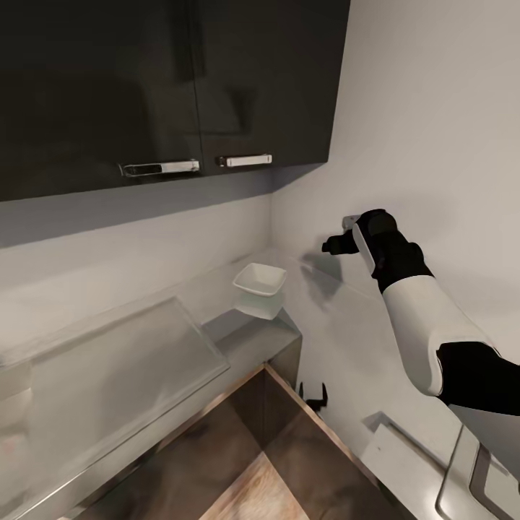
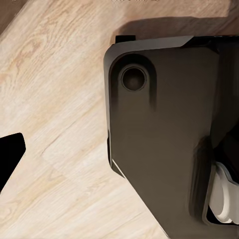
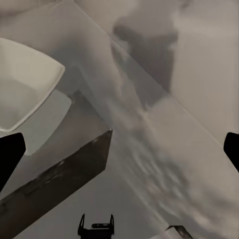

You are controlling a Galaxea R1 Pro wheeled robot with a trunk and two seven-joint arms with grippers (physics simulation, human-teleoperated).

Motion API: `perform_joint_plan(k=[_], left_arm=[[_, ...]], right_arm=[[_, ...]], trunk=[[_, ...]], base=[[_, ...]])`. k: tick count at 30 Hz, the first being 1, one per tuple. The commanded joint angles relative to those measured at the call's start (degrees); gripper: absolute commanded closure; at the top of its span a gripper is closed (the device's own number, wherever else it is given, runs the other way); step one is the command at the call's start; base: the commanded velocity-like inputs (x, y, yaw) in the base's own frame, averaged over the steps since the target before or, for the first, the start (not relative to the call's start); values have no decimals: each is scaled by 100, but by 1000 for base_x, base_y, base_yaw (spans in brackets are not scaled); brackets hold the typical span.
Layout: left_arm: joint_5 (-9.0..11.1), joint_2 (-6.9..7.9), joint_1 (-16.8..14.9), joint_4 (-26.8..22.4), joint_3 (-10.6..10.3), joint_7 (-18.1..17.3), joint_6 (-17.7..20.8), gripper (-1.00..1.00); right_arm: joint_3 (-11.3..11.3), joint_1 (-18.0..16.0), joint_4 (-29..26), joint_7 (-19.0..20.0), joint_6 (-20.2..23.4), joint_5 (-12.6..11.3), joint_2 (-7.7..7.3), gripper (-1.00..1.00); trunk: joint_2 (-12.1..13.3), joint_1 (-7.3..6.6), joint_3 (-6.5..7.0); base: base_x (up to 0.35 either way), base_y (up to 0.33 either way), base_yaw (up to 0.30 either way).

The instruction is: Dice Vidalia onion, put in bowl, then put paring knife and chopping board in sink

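Note:
The white squarish bowl (image 1: 258,285) (image 3: 22,84) sits empty on the grey countertop (image 1: 263,338) in the corner under the dark wall cabinets. My right gripper (image 1: 334,244) (image 3: 119,149) hovers above and to the right of the bowl, close to the pale wall, open with its fingertips (image 3: 10,154) far apart and nothing between them. My left gripper (image 2: 119,149) points down at the wood floor and the robot's dark base (image 2: 164,129); one fingertip (image 2: 10,157) sits at the frame edge, so it reads as open and empty. The onion, paring knife and chopping board are out of view.
Dark upper cabinets with steel handles (image 1: 162,167) hang over the counter. A glossy pale slab (image 1: 108,375) stretches along the left. A small dark two-pronged part (image 1: 314,396) shows below the counter's end. Pale rimmed shapes (image 1: 462,469) lie at lower right; I cannot tell whether they are the sink.

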Motion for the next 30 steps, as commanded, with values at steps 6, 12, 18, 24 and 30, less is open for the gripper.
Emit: perform_joint_plan(k=[6,12,18,24,30], left_arm=[[20,1,-10,22,-37,11,-36,-100],[18,2,-10,22,-35,11,-35,-100],[18,3,-10,22,-36,10,-36,-100],[18,5,-10,22,-33,11,-36,-100],[19,6,-10,22,-32,11,-36,-100]], right_arm=[[6,-6,-3,24,23,57,1,-100],[6,-6,-3,24,23,57,1,-100],[6,-6,-3,24,23,57,1,-100],[6,-6,-3,24,23,57,1,-100],[6,-6,-1,24,23,57,1,-100]], trunk=[[-12,4,-12],[-12,4,-12],[-12,4,-12],[-12,4,-12],[-12,4,-12]], base=[[12,0,0],[148,0,0],[280,0,0],[165,0,0],[55,1,0]])
